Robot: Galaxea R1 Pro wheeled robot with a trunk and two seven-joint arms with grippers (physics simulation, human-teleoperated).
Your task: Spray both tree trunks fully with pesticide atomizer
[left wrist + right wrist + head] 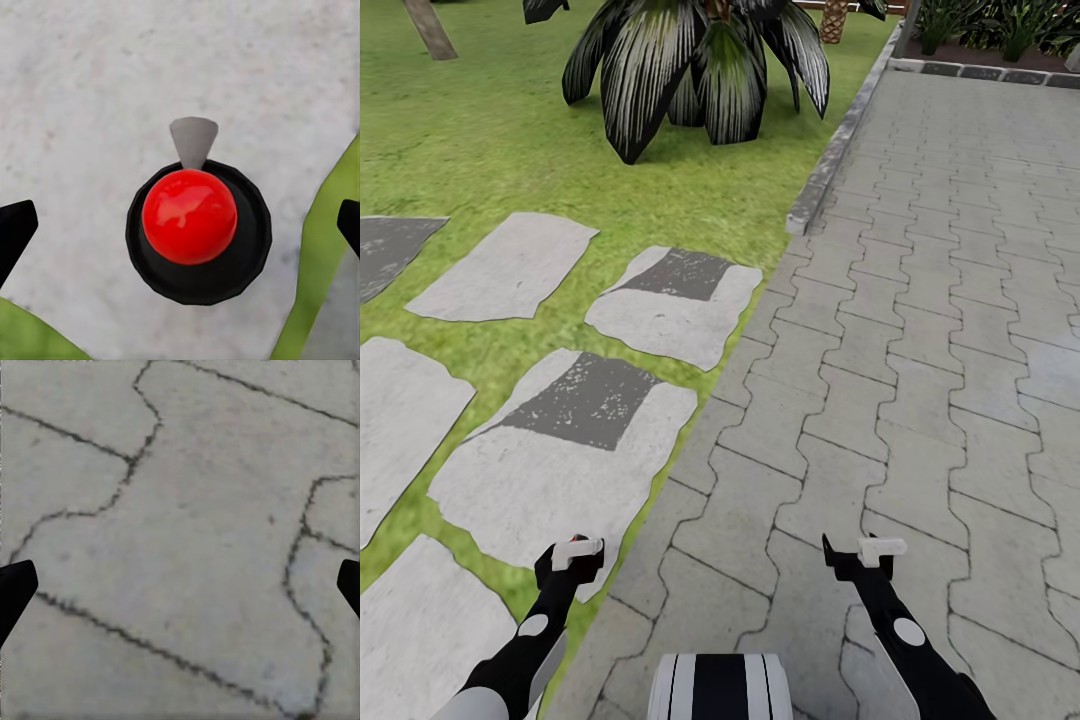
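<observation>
**Left claw poised over the atomizer**

Through the left wrist camera I see the pesticide atomizer (198, 229) straight below my left claw (180, 225): red ball top, black round body, grey nozzle, standing on a pale stepping stone (90, 90). The claw is released, its fingertips (15, 225) spread wide on either side, not touching it. In the head view a sliver of red peeks out just behind the left claw (574, 556). My right claw (868, 553) is also released, hanging over the interlocking paving (187, 547). Ahead of both claws lie more stepping stones in the grass (480, 150), then a dark-leaved palm (700, 70) by the kerb (840, 140).
</observation>
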